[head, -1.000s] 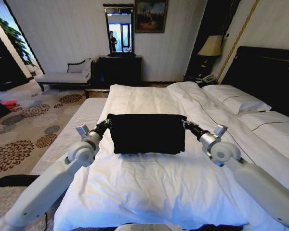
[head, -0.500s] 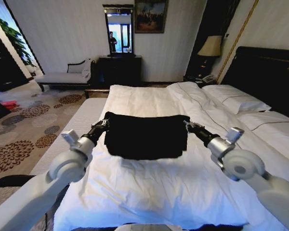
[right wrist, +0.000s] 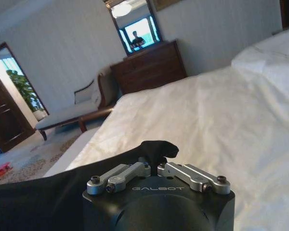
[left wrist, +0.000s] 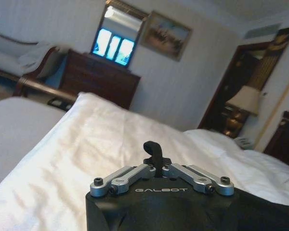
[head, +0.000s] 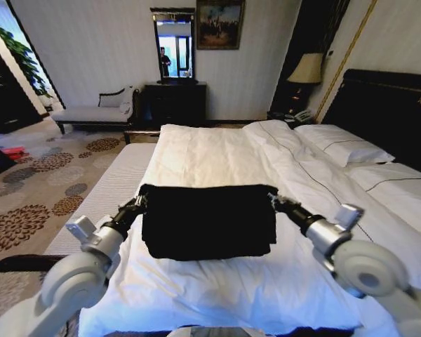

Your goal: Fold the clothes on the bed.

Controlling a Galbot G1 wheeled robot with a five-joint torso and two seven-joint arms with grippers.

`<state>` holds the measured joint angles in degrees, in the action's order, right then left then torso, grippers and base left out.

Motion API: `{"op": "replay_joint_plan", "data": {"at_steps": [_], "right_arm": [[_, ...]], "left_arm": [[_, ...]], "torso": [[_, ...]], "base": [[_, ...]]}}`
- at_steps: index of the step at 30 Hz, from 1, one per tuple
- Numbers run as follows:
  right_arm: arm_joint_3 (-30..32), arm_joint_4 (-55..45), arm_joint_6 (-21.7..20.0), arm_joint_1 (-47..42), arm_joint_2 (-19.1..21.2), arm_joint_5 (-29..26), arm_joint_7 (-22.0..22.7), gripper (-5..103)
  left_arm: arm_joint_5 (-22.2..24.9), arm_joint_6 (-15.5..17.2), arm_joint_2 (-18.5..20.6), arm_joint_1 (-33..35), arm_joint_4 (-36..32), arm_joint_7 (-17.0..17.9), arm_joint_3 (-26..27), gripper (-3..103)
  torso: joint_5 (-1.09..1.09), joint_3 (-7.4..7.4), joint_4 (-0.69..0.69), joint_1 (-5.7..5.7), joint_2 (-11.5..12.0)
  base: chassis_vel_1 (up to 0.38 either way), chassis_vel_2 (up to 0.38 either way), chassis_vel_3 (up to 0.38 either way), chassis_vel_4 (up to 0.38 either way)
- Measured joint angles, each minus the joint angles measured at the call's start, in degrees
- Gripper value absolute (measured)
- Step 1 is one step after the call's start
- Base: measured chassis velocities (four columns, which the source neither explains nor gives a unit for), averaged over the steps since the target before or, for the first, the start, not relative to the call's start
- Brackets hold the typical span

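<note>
Left gripper (head: 139,200) pinches the clothes' (head: 209,221) left corner, fingers closed on cloth; the black garment hangs with its top edge drawn straight above the middle of the bed, apparently light and floppy. Right gripper (head: 274,201) clamps the right corner — corners suit best.

Both arms are clad in smooth white-grey rounded shells, with large disc-shaped joint housings behind the wrists. A small light-grey block-shaped fitting is mounted on each forearm just behind the black wrist section. Ahead of it, each arm narrows into a black ribbed segment leading to the left gripper (head: 139,201) and the right gripper (head: 274,201). Each gripper body is a matt black housing marked "GALBOT" in white letters on its upper face. Silver metal linkage bars are fixed above the marking with dark screws, two pairs per gripper, converging on black fingers (left wrist: 154,150) at the centre.
</note>
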<state>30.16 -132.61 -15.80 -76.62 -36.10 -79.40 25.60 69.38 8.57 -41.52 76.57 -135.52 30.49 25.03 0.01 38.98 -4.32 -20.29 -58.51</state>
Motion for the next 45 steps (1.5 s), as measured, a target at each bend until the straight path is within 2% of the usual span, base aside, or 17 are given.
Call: {"op": "replay_joint_plan", "data": {"at_steps": [2,3,4,7,8,11,12,16,17,18,21,22,31,40,45], "right_arm": [[-7.77,4.48,1.69,7.43,-0.36,0.50,-0.01,1],[-7.77,4.48,1.69,7.43,-0.36,0.50,-0.01,1],[-10.79,6.54,2.07,10.53,-0.56,0.56,-0.17,1],[-21.85,15.42,3.47,20.39,-1.88,1.53,-1.97,1],[-21.85,15.42,3.47,20.39,-1.88,1.53,-1.97,1],[-30.36,25.39,5.87,28.75,-5.43,4.96,-5.70,1],[-30.36,25.39,5.87,28.75,-5.43,4.96,-5.70,1],[-37.35,37.12,7.72,37.84,-11.29,7.28,-8.61,1],[-38.95,40.32,8.07,39.75,-12.43,7.77,-9.60,1],[-38.95,40.32,8.07,39.75,-12.43,7.77,-9.60,1],[-41.34,46.95,8.92,42.63,-14.47,8.79,-11.19,1],[-41.34,46.95,8.92,42.63,-14.47,8.79,-11.19,1],[-42.36,60.77,13.72,46.13,-18.99,11.12,-16.04,1],[-43.46,67.06,15.44,48.99,-20.66,11.53,-17.43,1],[-43.67,67.76,16.62,48.89,-20.64,12.34,-18.27,1]], "left_arm": [[0.69,0.19,-0.39,-5.58,4.08,0.29,-3.57,0],[0.69,0.19,-0.39,-5.58,4.08,0.29,-3.57,0],[0.76,0.24,-0.51,-8.11,6.13,0.20,-5.41,0],[0.83,0.27,-1.90,-16.84,15.41,-0.72,-13.08,0],[0.83,0.27,-1.90,-16.84,15.41,-0.72,-13.08,0],[0.21,0.18,-5.12,-23.32,23.67,-2.08,-18.63,0],[0.21,0.18,-5.12,-23.32,23.67,-2.08,-18.63,0],[-2.67,-0.66,-11.77,-31.54,36.66,-4.20,-24.08,0],[-3.57,-0.95,-13.71,-33.85,40.93,-4.93,-25.35,0],[-3.57,-0.95,-13.71,-33.85,40.93,-4.93,-25.35,0],[-5.54,-1.55,-16.87,-38.21,48.99,-6.87,-27.37,0],[-5.54,-1.55,-16.87,-38.21,48.99,-6.87,-27.37,0],[-7.45,-3.14,-22.20,-46.76,65.40,-10.53,-30.58,0],[-9.51,-4.79,-24.74,-52.34,73.82,-13.01,-32.67,0],[-10.40,-5.87,-24.42,-52.17,73.50,-13.21,-34.12,0]], "torso": [[0.00,0.01,-0.02,-0.02,0.01],[0.00,0.01,-0.02,-0.02,0.01],[0.00,0.01,0.00,-0.02,0.01],[-0.03,0.02,0.00,-0.02,0.01],[-0.03,0.02,0.00,-0.02,0.01],[-0.02,0.02,0.00,-0.02,0.01],[-0.02,0.02,0.00,-0.02,0.01],[-0.01,0.02,0.03,-0.03,0.02],[-0.03,0.03,0.00,-0.04,0.02],[-0.03,0.03,0.00,-0.04,0.02],[-0.01,0.01,-0.01,-0.04,0.02],[-0.01,0.01,-0.01,-0.04,0.02],[0.00,0.01,0.00,-0.02,0.02],[-0.01,0.00,-0.01,-0.02,0.01],[-0.01,0.00,0.00,-0.02,0.01]], "base": [[0.000,0.000,0.000,0.000],[0.000,0.000,0.000,0.000],[0.000,0.000,0.000,0.000],[0.000,0.000,0.000,0.000],[0.000,0.000,0.000,0.000],[0.000,0.000,0.000,0.000],[0.000,0.000,0.000,0.000],[0.000,0.000,0.000,0.000],[0.000,0.000,0.000,0.000],[0.000,0.000,0.000,0.000],[0.000,0.000,0.000,0.000],[0.000,0.000,0.000,0.000],[0.000,0.000,0.000,0.000],[0.000,0.000,0.000,0.000],[0.000,0.000,0.000,0.000]]}}
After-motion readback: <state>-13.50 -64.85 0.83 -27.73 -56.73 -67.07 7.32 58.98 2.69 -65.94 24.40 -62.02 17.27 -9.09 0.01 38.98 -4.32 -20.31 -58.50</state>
